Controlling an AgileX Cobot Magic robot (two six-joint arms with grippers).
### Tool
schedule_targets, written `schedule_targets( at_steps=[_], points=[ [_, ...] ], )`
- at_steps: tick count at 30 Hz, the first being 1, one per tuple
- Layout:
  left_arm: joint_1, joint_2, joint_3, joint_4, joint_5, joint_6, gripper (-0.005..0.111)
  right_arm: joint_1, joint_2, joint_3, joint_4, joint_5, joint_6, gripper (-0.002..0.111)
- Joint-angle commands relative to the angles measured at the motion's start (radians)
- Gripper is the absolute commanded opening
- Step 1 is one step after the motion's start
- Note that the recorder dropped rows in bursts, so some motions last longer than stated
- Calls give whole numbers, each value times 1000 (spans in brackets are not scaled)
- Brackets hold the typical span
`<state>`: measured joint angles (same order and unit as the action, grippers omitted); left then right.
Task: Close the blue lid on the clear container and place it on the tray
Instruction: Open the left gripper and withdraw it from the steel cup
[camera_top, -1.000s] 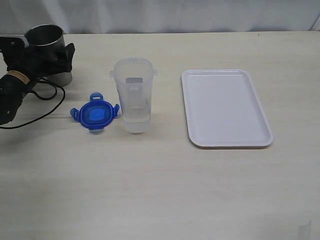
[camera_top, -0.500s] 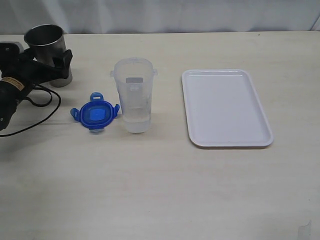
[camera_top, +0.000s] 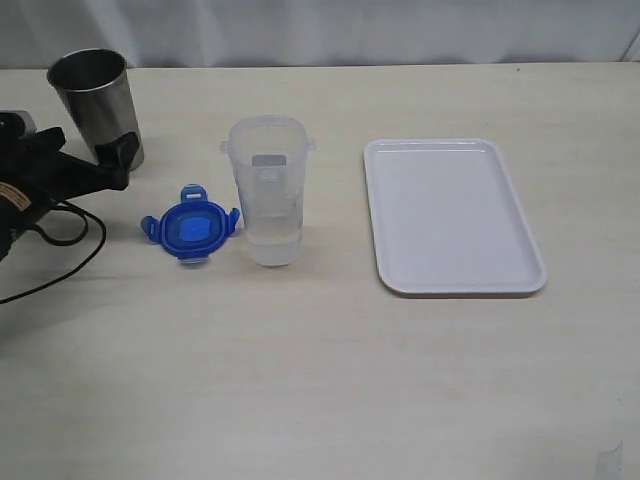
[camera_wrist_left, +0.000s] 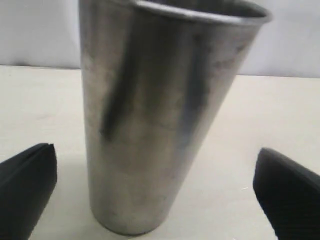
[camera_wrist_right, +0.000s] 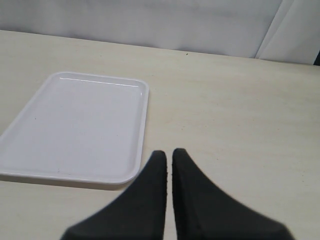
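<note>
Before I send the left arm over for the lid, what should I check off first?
1. Opening of left gripper: ok, wide open.
2. Contact with metal cup: ok, none, though it stands close ahead.
3. Access to blue lid: ok, lying free on the table beside the clear container.
4. Stance of clear container: ok, upright, mouth uncovered.
5. Space on tray: ok, nothing on it.
6. Readiness of right gripper: not ok, shut.

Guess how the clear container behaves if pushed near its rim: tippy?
Likely tippy: the clear container is tall, narrow and tapers to a small base. Probably light, since it looks like thin translucent plastic. Its smooth walls may be slippery to grip.
</note>
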<state>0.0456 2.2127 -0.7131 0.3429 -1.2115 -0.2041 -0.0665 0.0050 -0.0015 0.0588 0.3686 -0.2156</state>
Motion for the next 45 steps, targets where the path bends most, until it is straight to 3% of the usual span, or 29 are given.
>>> schedule_targets(
  at_steps=[1, 6, 9, 11, 15, 17, 18, 20, 22, 24, 27, 31, 39, 41, 43, 45],
  points=[
    [5, -86, 64, 21, -10, -3, 103, -6, -5, 1, 8, -3, -1, 4],
    [5, -194, 152, -30, -10, -3, 102, -6, -5, 1, 8, -3, -1, 4],
    [5, -256, 179, -78, 112, -7, 98, -6, -5, 1, 8, -3, -1, 4],
    [0, -303, 188, -76, 231, -46, 82, -6, -5, 1, 8, -3, -1, 4],
    [-22, -387, 188, -15, 487, -141, 27, -6, -5, 1, 8, -3, -1, 4],
    [-24, -419, 180, 57, 564, -223, 5, -6, -5, 1, 8, -3, -1, 4],
    [-24, -436, 167, 110, 631, -311, 0, -6, -5, 1, 8, -3, -1, 4],
    [-24, -459, 128, 248, 781, -534, 0, -6, -5, 1, 8, -3, -1, 4],
    [-24, -470, 95, 542, 888, -821, 0, -6, -5, 1, 8, -3, -1, 4],
    [-24, -475, 79, 875, 885, -1153, 0, -6, -5, 1, 8, -3, -1, 4],
    [-24, -475, 52, 1160, 791, -1484, 0, -6, -5, 1, 8, -3, -1, 4],
    [-24, -475, 7, 1291, 565, -1529, 0, -6, -5, 1, 8, -3, -1, 4],
    [-24, -475, -7, 1306, 421, -1470, 0, -6, -5, 1, 8, -3, -1, 4],
    [-22, -475, -11, 1302, 481, -1496, 0, -6, -5, 1, 8, -3, -1, 4],
    [-24, -485, -11, 1398, 648, -1593, 0, -6, -5, 1, 8, -3, -1, 4],
    [-24, -526, 21, 1402, 876, -1655, 0, -6, -5, 1, 8, -3, -1, 4]
  ],
)
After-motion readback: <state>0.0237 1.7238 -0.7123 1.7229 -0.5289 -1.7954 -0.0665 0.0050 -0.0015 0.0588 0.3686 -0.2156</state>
